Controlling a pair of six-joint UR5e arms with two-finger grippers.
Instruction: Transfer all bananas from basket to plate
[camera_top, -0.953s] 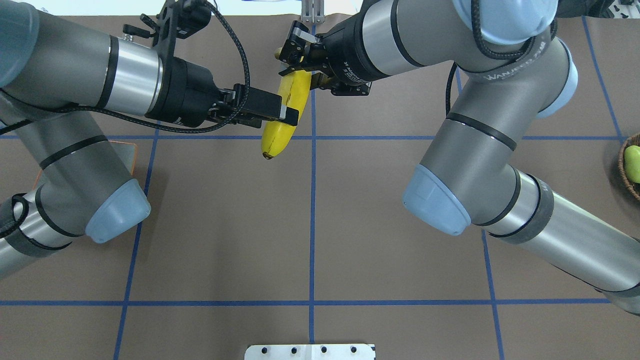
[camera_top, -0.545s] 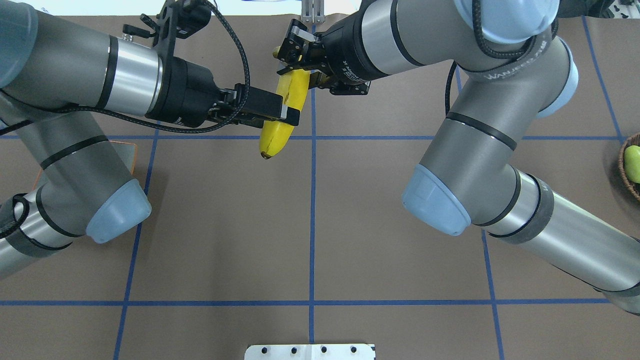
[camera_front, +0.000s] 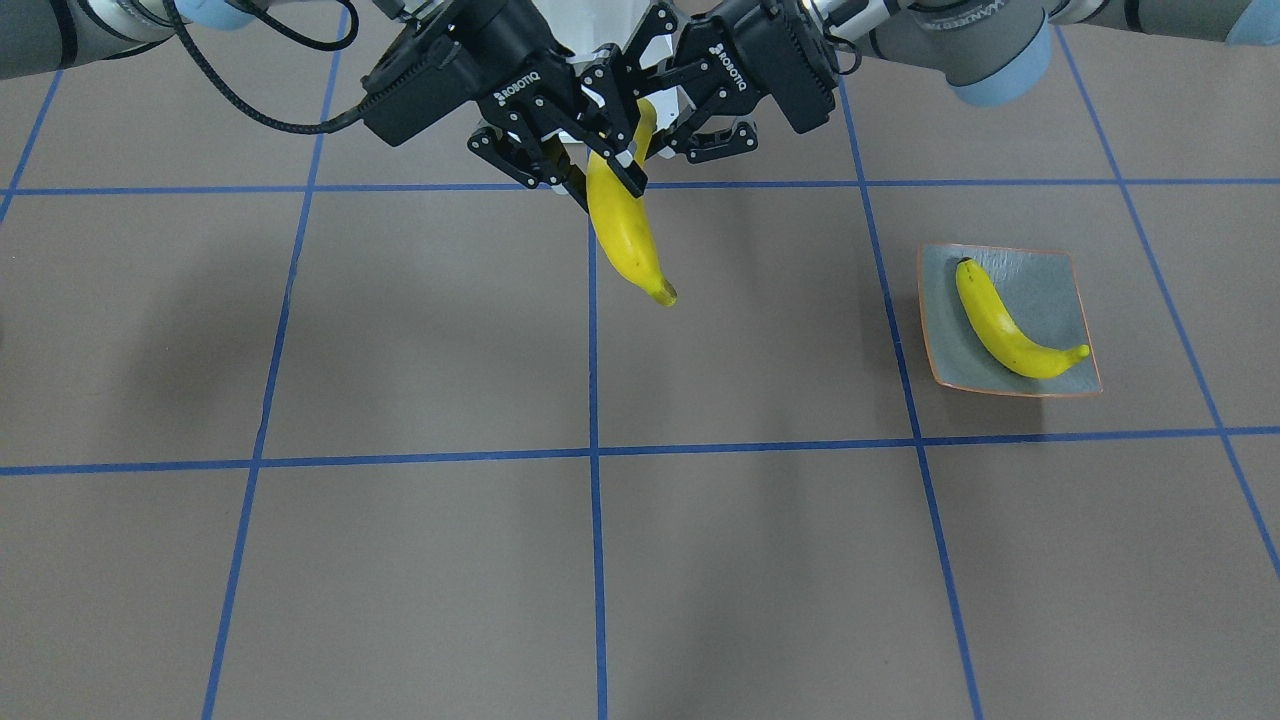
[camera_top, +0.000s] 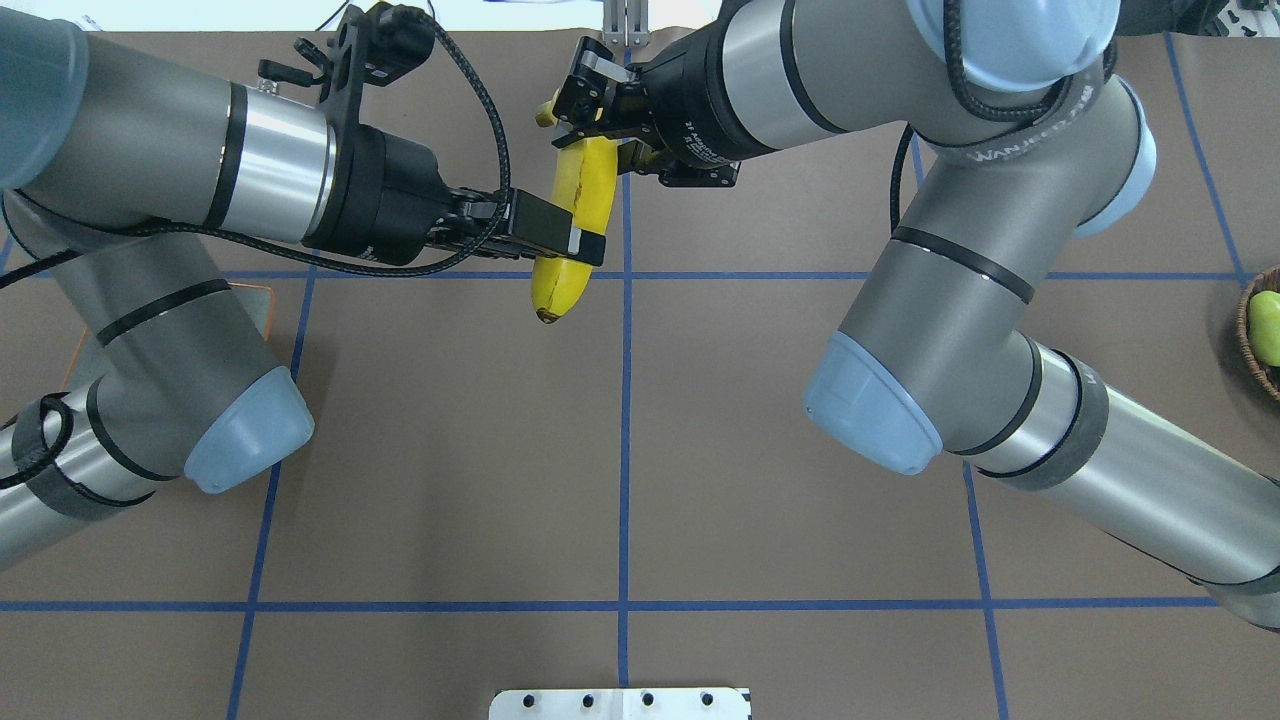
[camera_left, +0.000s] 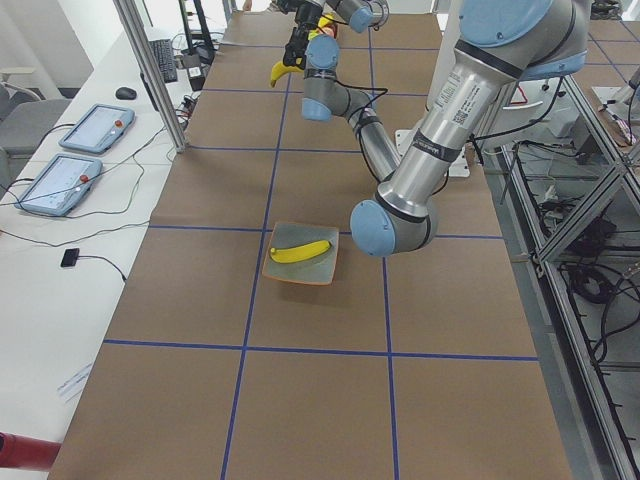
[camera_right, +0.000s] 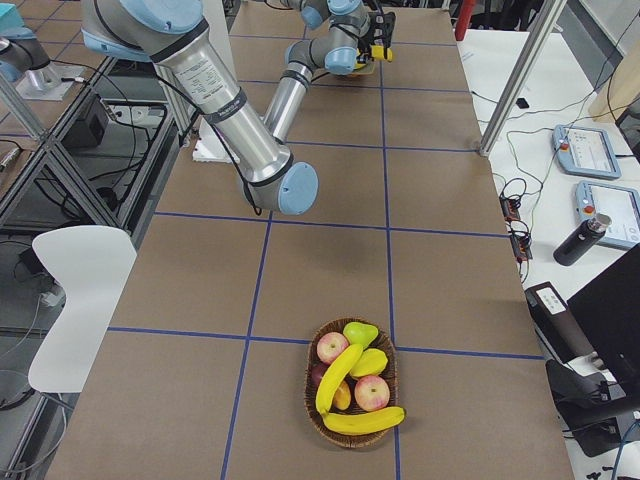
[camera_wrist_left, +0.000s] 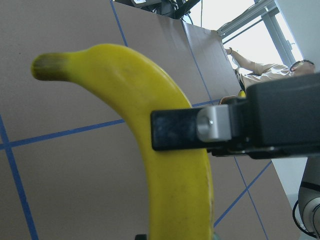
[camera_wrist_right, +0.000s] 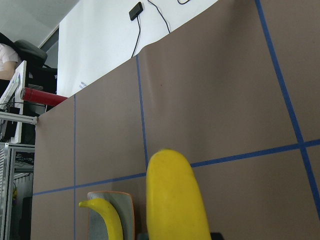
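Observation:
One banana hangs in the air above the table's middle, at the far side, with both grippers on it. My left gripper is shut near its end away from the stem. My right gripper is shut on its middle. In the front view the banana points stem down, with the right gripper on the view's left and the left gripper on its right. A second banana lies on the plate. The basket holds two more bananas among other fruit.
The plate's corner shows under my left arm. The basket, with a green pear, is at the table's right edge. A white mounting plate is at the near edge. Blue tape lines grid the brown table.
My left arm has shifted slightly to the right and toward the robot with the banana. The banana has turned a little. My right gripper has stayed on it, and my left gripper has just closed on it.

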